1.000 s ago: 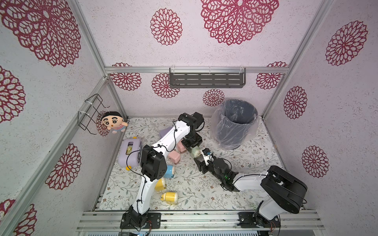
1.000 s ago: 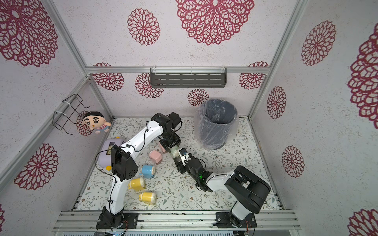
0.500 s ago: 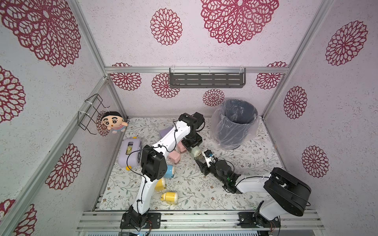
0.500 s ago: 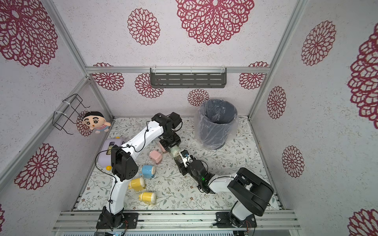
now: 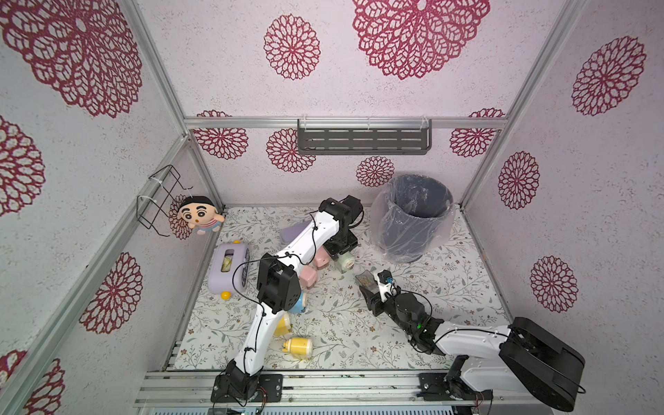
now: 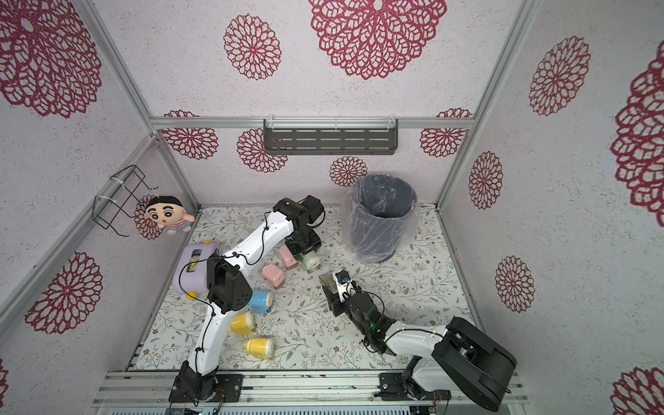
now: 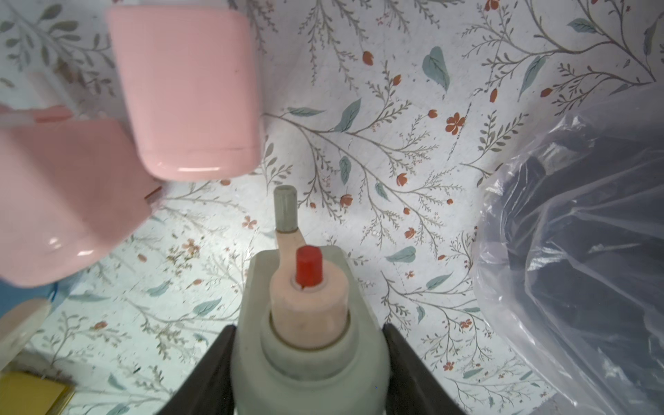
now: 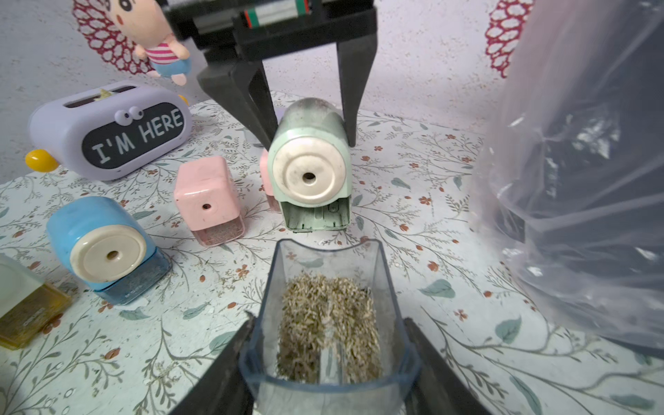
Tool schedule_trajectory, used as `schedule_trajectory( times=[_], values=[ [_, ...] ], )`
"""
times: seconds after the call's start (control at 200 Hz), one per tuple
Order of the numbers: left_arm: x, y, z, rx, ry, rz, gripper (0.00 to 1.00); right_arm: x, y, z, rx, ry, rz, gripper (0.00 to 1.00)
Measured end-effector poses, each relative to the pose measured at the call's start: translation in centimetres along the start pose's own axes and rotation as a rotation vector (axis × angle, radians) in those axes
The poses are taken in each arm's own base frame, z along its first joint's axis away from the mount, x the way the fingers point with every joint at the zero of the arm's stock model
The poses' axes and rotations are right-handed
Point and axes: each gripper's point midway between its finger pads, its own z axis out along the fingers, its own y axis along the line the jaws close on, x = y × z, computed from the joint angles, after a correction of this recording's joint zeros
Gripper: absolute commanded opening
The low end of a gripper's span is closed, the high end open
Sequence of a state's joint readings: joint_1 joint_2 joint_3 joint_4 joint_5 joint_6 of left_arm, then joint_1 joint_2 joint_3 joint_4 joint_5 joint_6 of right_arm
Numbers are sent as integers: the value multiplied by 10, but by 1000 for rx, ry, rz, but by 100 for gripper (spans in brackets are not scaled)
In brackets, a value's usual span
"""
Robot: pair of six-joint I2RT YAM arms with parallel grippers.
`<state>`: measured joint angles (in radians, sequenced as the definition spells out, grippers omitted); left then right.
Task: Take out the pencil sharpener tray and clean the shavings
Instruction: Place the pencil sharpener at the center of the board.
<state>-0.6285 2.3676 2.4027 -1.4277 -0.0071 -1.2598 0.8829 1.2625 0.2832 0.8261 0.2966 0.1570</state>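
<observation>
Right tool [image 8: 328, 319] around tray [image 8: 383, 273] of shavings [image 8: 323, 334]

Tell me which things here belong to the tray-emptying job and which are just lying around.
Job: green sharpener, clear tray, shavings, lined bin, left gripper, right gripper.
Lying about: pink sharpeners, blue sharpener, yellow sharpeners, purple toaster-shaped box, plush doll.

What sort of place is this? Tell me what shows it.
Probably a robot test booth: wallpapered panels in a metal frame, left arm and right arm bolted to a rail, pencil sharpeners near a lined bin.
</observation>
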Motion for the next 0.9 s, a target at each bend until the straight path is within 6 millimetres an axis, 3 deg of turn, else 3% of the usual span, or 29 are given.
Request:
schedule_trajectory(
  times=[0.345, 0.71, 0.896],
  values=[
    [-21, -52, 65, 110, -64, 171, 7, 26, -29, -15, 128, 74, 42, 49],
    [-52, -102, 55, 259, -232, 277, 13, 11, -49, -26, 183, 24, 91, 48],
    [-54, -104, 72, 262, -223, 277, 15, 13, -56, -28, 201, 27, 103, 47]
  ],
)
